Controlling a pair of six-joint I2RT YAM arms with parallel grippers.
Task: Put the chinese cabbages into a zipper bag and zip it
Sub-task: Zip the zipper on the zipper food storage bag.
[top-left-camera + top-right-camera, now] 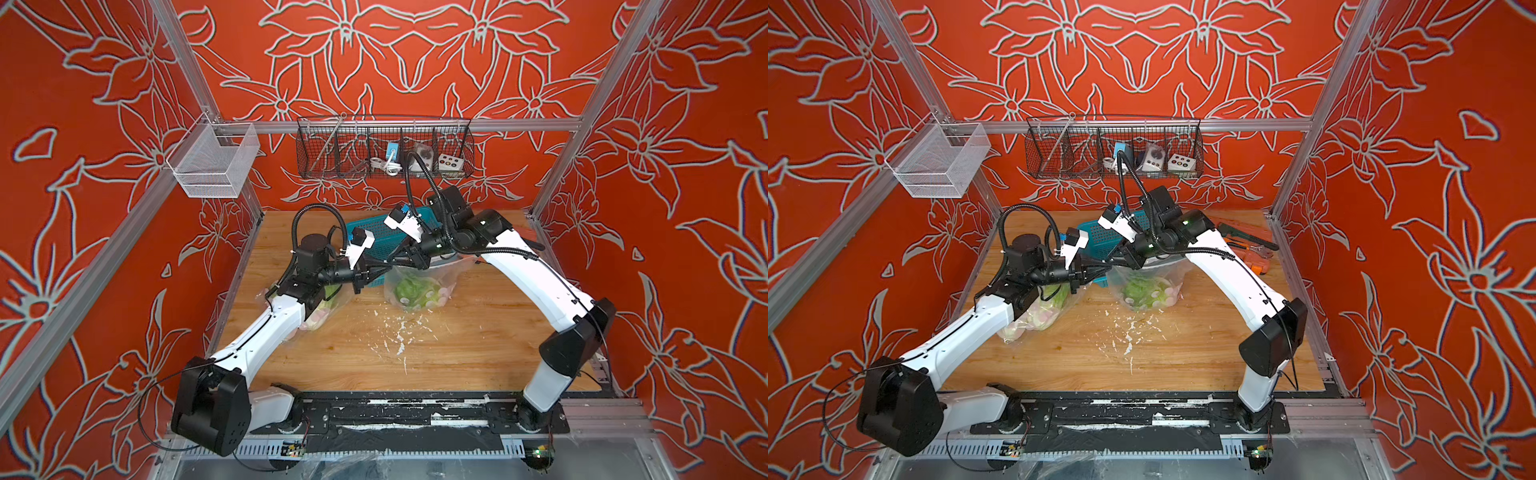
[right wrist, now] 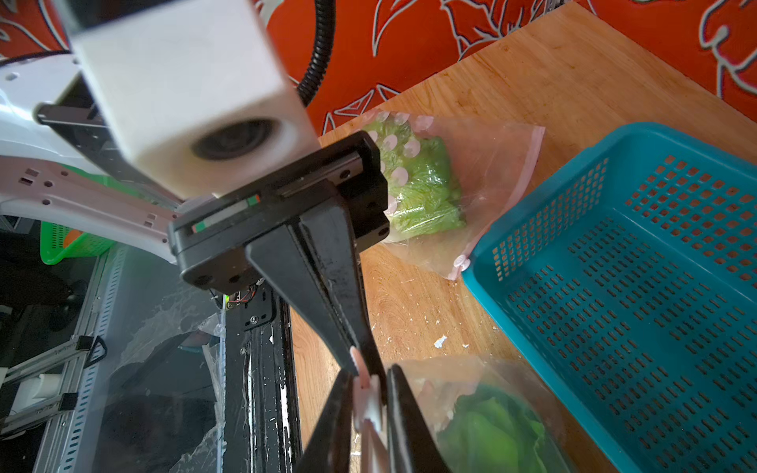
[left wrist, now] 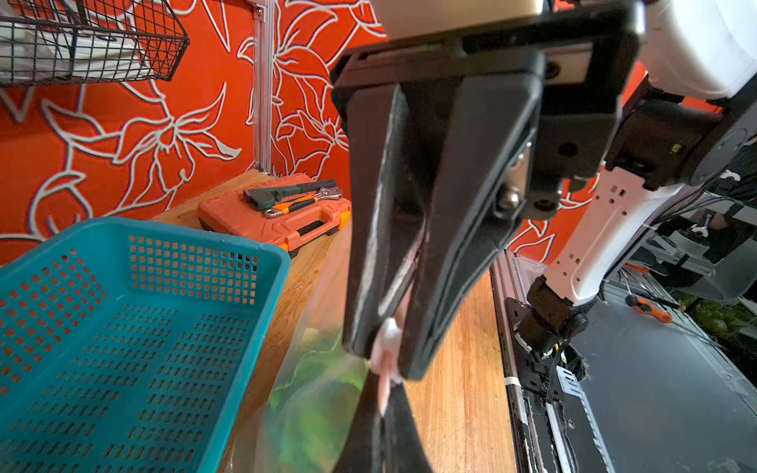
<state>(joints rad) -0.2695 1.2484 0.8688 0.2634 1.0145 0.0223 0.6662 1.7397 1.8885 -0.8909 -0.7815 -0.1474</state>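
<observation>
step: closing the zip of the zipper bag (image 1: 449, 275), as I judge it; the filling looks finished.
left gripper (image 2: 362, 363): jaws fully together, pinching the pink zip strip at one end of the bag mouth.
right gripper (image 3: 384, 355): jaws nearly together, with the white-pink zip piece caught between the tips; it stands tip to tip with the left one.
chinese cabbages (image 1: 409, 291): green leaves lie inside the held bag. This bag rests on the table (image 1: 478, 357), just beside the teal basket (image 3: 205, 235). More leaves are in a second bag (image 2: 483, 172) under the left arm. How many heads each bag has, I cannot tell. The basket holds none.
risk, slip: the strip is thin and smooth. If the right gripper slides along it with too loose a pinch, the zip may end only partly closed.
risk, pull: with too hard a pinch, the whole bag may be dragged and the strip may come out of the left jaws.
risk, leaf: a leaf near the mouth could be caught in the track; whether one is there is hidden.
risk, contact: the fingertips are very near and could knock each other.
</observation>
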